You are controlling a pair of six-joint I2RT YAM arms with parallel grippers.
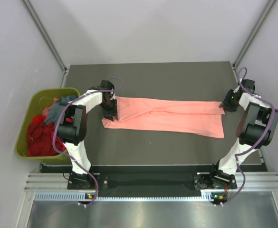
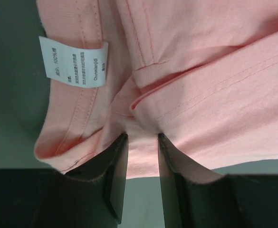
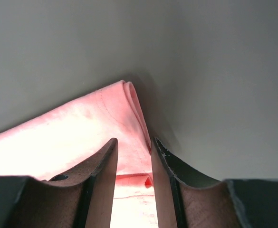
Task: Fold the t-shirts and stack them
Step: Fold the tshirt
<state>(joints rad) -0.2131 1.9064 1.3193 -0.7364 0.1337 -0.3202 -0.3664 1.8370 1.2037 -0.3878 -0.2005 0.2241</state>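
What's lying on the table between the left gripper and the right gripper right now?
Only the salmon-pink cloth t-shirt, folded into a long band, running from the left gripper to the right gripper. The top view shows it.

An olive-green bin (image 1: 25,124) sat to the left of the left claw (image 1: 111,113), off the table edge. The dark grey table (image 1: 153,149) spread beneath that claw.
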